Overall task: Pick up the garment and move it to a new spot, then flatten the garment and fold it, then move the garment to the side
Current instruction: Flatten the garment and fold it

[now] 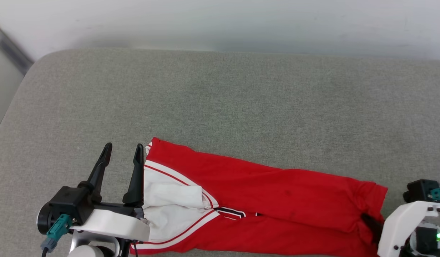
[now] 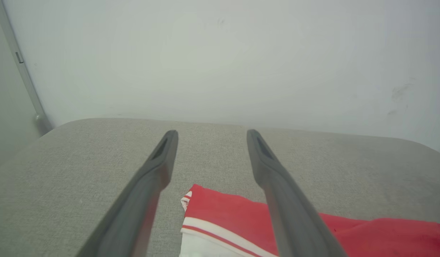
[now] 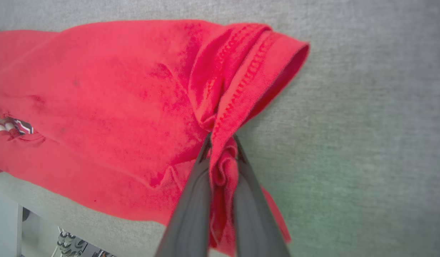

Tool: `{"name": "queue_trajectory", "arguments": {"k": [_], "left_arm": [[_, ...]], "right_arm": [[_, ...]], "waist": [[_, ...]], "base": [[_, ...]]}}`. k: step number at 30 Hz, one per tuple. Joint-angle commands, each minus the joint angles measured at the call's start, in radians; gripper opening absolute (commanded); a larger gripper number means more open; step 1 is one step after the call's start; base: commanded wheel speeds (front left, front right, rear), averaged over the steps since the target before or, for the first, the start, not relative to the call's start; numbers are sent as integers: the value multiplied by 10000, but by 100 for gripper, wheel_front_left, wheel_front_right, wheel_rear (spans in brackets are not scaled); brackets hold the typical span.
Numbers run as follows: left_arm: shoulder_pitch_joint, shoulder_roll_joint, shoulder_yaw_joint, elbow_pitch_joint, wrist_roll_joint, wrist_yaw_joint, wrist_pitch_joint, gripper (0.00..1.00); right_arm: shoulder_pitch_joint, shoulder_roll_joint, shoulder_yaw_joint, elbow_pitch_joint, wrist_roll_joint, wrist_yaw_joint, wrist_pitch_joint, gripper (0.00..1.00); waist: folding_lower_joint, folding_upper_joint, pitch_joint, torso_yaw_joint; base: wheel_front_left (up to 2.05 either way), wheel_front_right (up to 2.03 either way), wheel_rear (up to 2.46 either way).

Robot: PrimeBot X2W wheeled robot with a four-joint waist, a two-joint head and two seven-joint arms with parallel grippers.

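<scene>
Right now the red jersey T-shirt with white, stripe-trimmed sleeves (image 1: 277,192) lies as a long narrow band along the near edge of the grey fabric-covered desk (image 1: 220,92). Its white sleeves are at my left and its red hem at my right.

My right end effector (image 3: 221,139) is closed tight on a bunched pinch of the hem, and the cloth puckers around the two fingers. My left end effector (image 1: 123,146) stands wide open and empty, just beside the sleeve end. I cannot tell whether its inner finger touches the cloth.

I judge the step in hand to be folding, or shifting the band by its ends. With one end gripped and the other loose, any pull from the right would drag and skew the layers. So I would first bring the left fingers over the sleeve end and close on all the layers together. Then I would raise both ends evenly and low, with the cloth lightly taut. The pinched hem should be laid flat before letting go, or the pucker will set into the fold.
</scene>
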State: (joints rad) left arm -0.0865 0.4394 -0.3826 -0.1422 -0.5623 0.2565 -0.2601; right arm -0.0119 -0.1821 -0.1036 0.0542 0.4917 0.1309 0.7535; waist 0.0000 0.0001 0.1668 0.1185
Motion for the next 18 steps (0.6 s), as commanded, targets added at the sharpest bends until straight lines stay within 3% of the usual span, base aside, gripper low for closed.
{"name": "queue_trajectory", "arguments": {"k": [1, 9, 12, 15, 18], "left_arm": [[126, 31, 37, -8, 86, 63, -60, 100], [409, -11, -11, 23, 238, 140, -64, 100], [423, -62, -42, 35, 338, 143, -66, 100], [460, -74, -53, 15, 401, 145, -67, 100], [427, -95, -107, 19, 422, 84, -66, 100]], "right_arm": [[-27, -131, -135, -133, -65, -4, -79, 0], [253, -543, -1363, -460, -208, -5, 208, 0], [428, -534, -2561, -635, -146, -4, 733, 0], [269, 20, -3144, -786, 455, -4, 1473, 0], [-187, 689, -3570, -1126, 1855, -4, 2385, 0]], "waist": [[0, -1, -92, -39], [0, -1, -342, -219], [0, -1, -431, -257], [0, -1, -466, -291], [0, -1, -473, -294]], "base": [[0, 0, 0], [0, 0, 0], [0, 0, 0], [0, 0, 0], [0, 0, 0]]}}
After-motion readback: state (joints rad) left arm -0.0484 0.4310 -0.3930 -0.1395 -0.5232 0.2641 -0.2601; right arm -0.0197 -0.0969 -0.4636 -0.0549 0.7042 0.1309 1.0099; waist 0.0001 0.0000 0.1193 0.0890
